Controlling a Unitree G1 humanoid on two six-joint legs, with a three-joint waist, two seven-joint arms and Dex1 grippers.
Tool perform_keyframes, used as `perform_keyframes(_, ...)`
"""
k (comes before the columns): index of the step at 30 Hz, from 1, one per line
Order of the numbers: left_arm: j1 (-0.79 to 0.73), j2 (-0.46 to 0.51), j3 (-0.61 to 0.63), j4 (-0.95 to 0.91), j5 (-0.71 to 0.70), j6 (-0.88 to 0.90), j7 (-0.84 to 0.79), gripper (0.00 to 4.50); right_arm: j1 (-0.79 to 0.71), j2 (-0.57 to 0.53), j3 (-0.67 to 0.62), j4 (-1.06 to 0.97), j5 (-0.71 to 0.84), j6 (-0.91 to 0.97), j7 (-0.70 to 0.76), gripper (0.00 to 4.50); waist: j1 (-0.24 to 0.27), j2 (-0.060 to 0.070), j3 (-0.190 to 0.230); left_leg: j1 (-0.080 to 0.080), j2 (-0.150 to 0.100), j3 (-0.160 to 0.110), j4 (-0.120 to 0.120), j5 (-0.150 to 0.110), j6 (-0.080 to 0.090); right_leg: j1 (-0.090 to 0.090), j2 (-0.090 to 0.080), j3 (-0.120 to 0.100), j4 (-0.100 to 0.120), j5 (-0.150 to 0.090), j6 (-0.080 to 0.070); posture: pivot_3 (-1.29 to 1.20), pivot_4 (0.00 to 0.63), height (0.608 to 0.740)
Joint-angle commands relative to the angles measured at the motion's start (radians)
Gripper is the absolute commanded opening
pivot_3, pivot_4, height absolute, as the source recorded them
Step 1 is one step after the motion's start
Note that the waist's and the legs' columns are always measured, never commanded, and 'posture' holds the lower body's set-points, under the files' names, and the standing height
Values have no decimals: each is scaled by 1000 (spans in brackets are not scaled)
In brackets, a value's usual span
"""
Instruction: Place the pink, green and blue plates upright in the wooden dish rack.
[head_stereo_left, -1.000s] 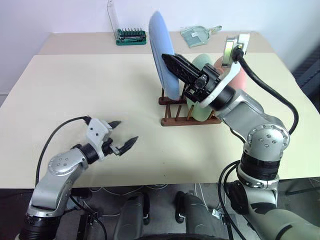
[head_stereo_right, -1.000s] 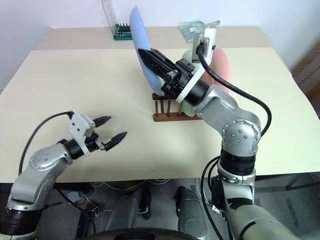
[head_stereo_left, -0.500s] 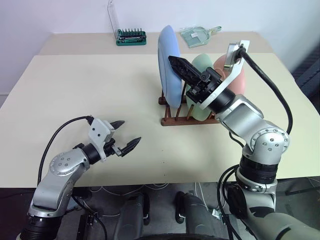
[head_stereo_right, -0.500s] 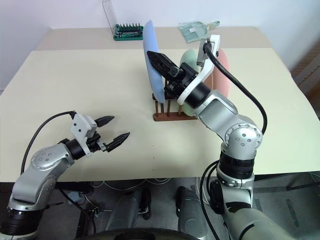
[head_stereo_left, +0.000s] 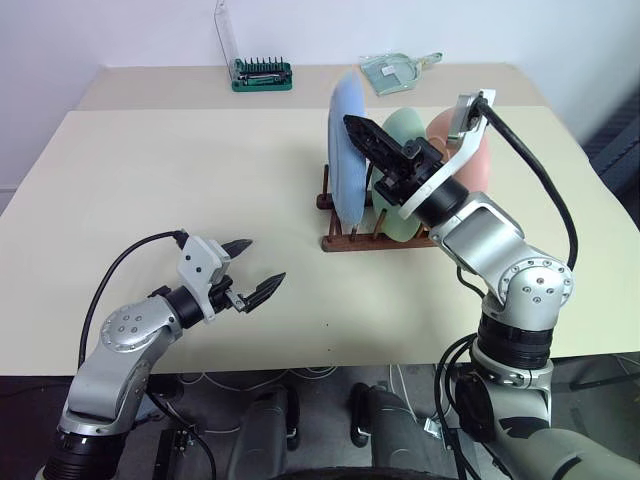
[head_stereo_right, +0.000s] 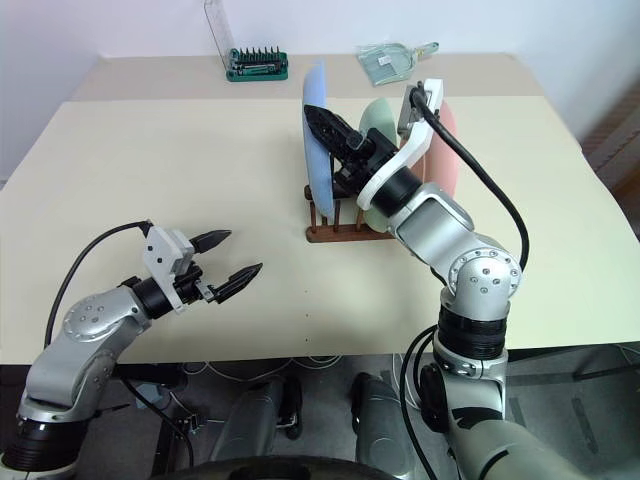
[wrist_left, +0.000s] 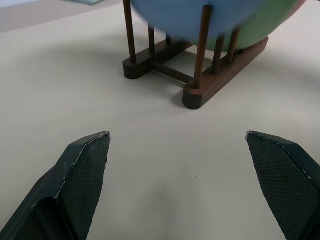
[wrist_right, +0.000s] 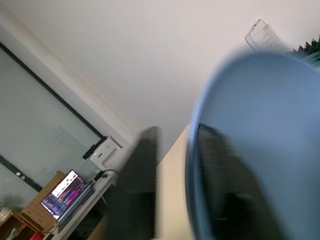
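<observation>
The light blue plate (head_stereo_left: 343, 165) stands upright on edge in the left slot of the wooden dish rack (head_stereo_left: 370, 240), at the table's middle right. To its right the pale green plate (head_stereo_left: 405, 125) and the pink plate (head_stereo_left: 478, 165) stand in the rack too. My right gripper (head_stereo_left: 358, 128) reaches over the blue plate's top rim; in the right wrist view its fingers (wrist_right: 140, 185) straddle the rim, with a gap on one side. My left gripper (head_stereo_left: 262, 260) hovers open and empty over the near left table, pointing at the rack (wrist_left: 220, 82).
A green screwdriver bit holder (head_stereo_left: 262, 73) with its clear lid raised sits at the far edge. A clear plastic scoop (head_stereo_left: 400, 68) lies at the back right. The cream table (head_stereo_left: 180, 160) stretches wide to the left of the rack.
My right gripper swung the blue plate from a leftward tilt to upright and lowered it into the rack. Its fingers have parted from the rim. The left arm has moved slightly.
</observation>
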Motion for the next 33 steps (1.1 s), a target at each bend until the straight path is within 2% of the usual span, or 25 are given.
perform_keyframes(1,-9,-2,10,-39,-6,-11,4,4500,-4,-4,0,-18,20,-22,-2,2944,0,0,0,0,0,0,0,0,0,0,0,0,0,0,0,0,150,740)
perform_keyframes(4,-10,-2,10,-38,-6,-11,4,4500,-6,-12,3,-18,7,-22,-4,4478,0,0,0,0,0,0,0,0,0,0,0,0,0,0,0,0,150,740)
perform_keyframes(10,-11,0,8,-38,-6,-9,1,4500,-27,-85,23,-31,-71,-12,53,4478,0,0,0,0,0,0,0,0,0,0,0,0,0,0,0,0,150,740)
perform_keyframes(17,-13,2,5,-36,-7,-7,-4,4500,-61,-254,63,-53,-174,45,173,4478,1,0,0,0,1,0,1,0,0,0,1,0,0,-1,-1,0,150,740)
perform_keyframes(21,-16,1,1,-35,-6,-6,-3,4500,-90,-325,44,-72,-201,36,278,4478,5,0,0,0,1,0,1,0,0,0,1,0,0,-1,-1,0,150,740)
perform_keyframes(24,-16,-1,0,-34,-6,-8,-2,4500,-106,-368,-2,-108,-158,14,386,4478,7,0,0,0,1,0,1,0,0,0,1,0,0,-1,-1,0,150,740)
perform_keyframes(27,-15,-3,5,-28,-1,-17,2,4500,-96,-460,-63,-134,-203,-32,526,4478,11,0,0,0,1,0,1,0,0,0,1,0,-1,-1,-1,0,150,740)
perform_keyframes(30,-14,-6,30,-15,3,-28,16,4500,-30,-571,-145,-99,-286,-91,652,4478,11,-1,0,0,0,0,1,0,0,2,0,0,-3,-2,-3,0,150,740)
perform_keyframes(33,-2,3,62,9,6,-48,15,4500,119,-684,-301,-31,-338,-138,817,4478,13,-1,-1,0,0,0,2,-1,1,4,0,-1,-4,-2,-3,0,150,740)
